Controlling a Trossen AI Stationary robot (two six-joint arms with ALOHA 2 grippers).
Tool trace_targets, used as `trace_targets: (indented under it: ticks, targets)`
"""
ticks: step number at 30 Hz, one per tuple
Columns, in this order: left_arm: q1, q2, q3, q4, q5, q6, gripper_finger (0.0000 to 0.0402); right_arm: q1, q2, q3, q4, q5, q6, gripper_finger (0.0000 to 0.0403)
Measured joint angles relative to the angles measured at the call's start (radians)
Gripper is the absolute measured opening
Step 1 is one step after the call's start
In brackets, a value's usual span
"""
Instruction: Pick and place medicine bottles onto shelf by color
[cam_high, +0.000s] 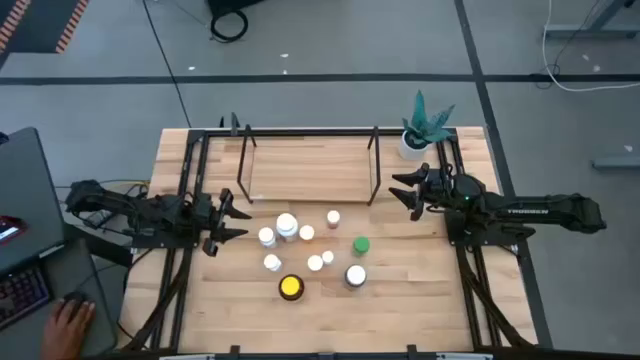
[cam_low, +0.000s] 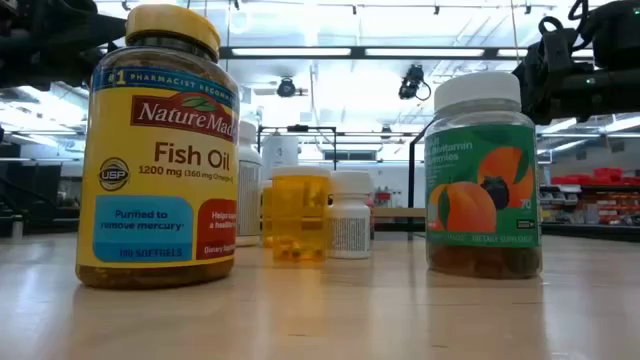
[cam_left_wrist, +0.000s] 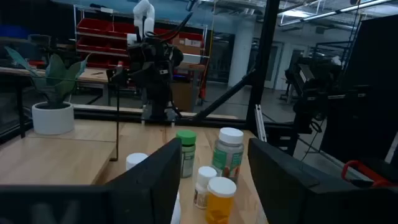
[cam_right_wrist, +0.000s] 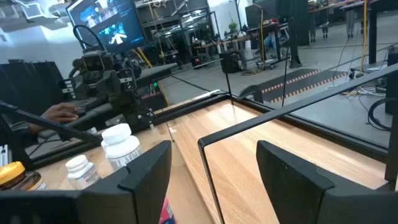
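The medicine bottles (cam_high: 310, 250) stand upright in a loose cluster mid-table. They include an amber one with a yellow cap (cam_high: 291, 287), a green-capped one (cam_high: 361, 245), a pinkish-capped one (cam_high: 333, 217) and several white-capped ones. The shelf (cam_high: 310, 165), a light-wood board between thin black uprights, sits beyond them toward the far edge. My left gripper (cam_high: 235, 222) is open, level, just left of the cluster; its wrist view looks between its fingers (cam_left_wrist: 155, 180) at the bottles (cam_left_wrist: 227, 152). My right gripper (cam_high: 405, 190) is open, right of the shelf's near corner, facing the shelf board (cam_right_wrist: 261, 143).
A white pot with a green plant (cam_high: 413, 140) stands at the shelf's far right corner, close behind my right arm. Black frame rails (cam_high: 190, 180) run along both table sides. A person's hand (cam_high: 70, 320) rests beside a keyboard left of the table. Bare tabletop lies near the front edge.
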Motion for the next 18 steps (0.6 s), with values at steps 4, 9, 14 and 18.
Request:
trace_targets:
  ticks: [4,9,14,18]
  targets:
    - [0.0,0.0,0.0,0.0,0.0,0.0,0.0196,0.0,0.0,0.0,0.0,0.0,0.0,0.0243]
    - [0.0,0.0,0.0,0.0,0.0,0.0,0.0192,0.0,0.0,0.0,0.0,0.0,0.0,0.0243]
    - [0.0,0.0,0.0,0.0,0.0,0.0,0.0192,0.0,0.0,0.0,0.0,0.0,0.0,0.0243]
    - [0.0,0.0,0.0,0.0,0.0,0.0,0.0196,0.0,0.0,0.0,0.0,0.0,0.0,0.0243]
